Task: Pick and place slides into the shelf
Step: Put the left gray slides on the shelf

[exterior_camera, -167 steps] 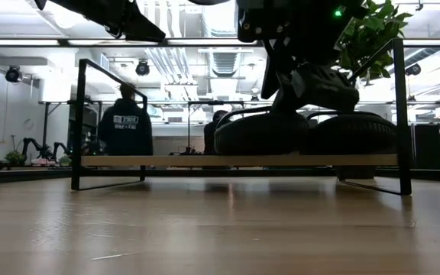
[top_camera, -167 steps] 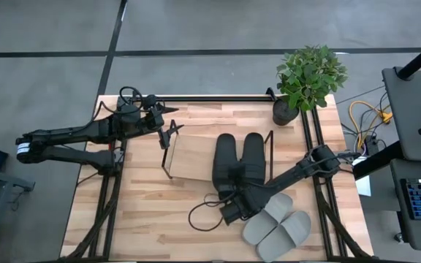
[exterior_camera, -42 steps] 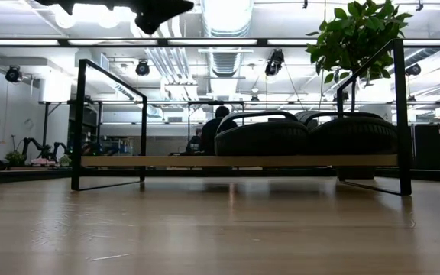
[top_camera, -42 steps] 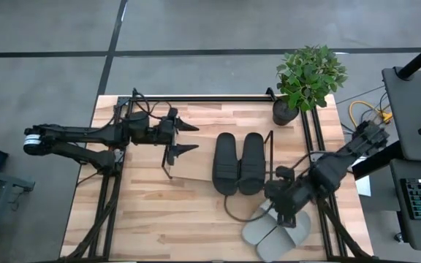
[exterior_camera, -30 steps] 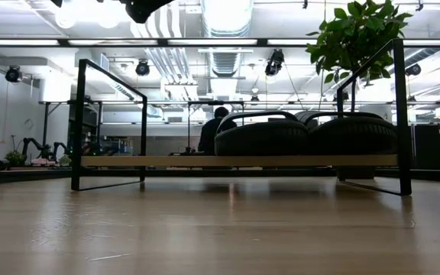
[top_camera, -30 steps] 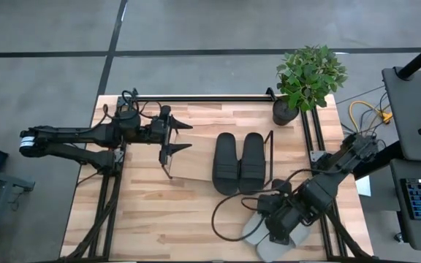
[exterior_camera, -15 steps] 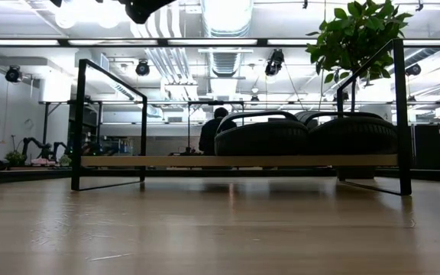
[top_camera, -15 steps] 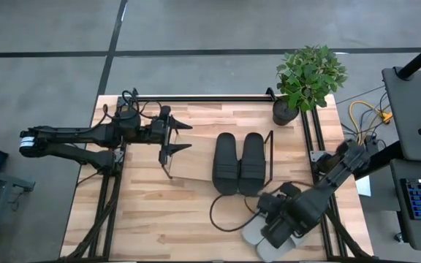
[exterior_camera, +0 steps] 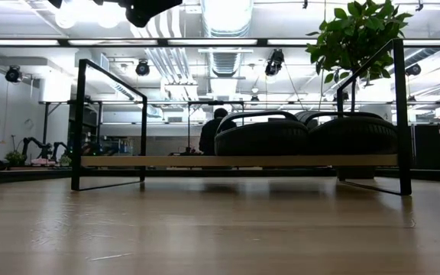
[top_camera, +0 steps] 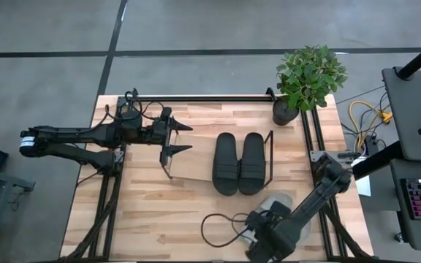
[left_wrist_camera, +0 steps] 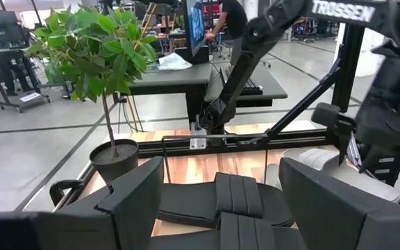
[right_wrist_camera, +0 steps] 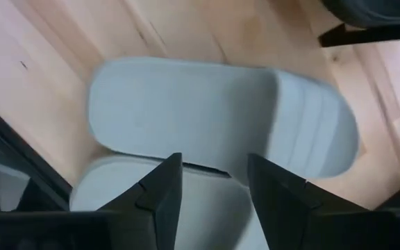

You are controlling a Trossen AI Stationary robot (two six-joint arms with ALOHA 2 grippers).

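Observation:
Two black slides (top_camera: 238, 162) lie side by side, soles down, on the right half of the shelf (top_camera: 190, 158), a light board between thin black wire ends. Two light grey slides (right_wrist_camera: 214, 111) lie soles down on the table at the near right. In the high view my right arm covers much of the grey slides (top_camera: 278, 202). My right gripper (right_wrist_camera: 212, 182) points down over the grey pair, open, its fingers above the slide (right_wrist_camera: 110, 186) nearer the table's edge. My left gripper (top_camera: 185, 137) hovers open and level above the shelf's left end.
A potted plant (top_camera: 309, 77) stands at the far right corner. A black rail frame (top_camera: 203, 97) runs along the far edge. A loop of my right arm's black cable (top_camera: 221, 223) hangs over the table left of my right gripper. A person (exterior_camera: 208, 134) stands in the room behind.
My right gripper has gone toward the table's near edge and over the grey slides, rolling its wrist and tipping more steeply downward. The slides have stayed where they were.

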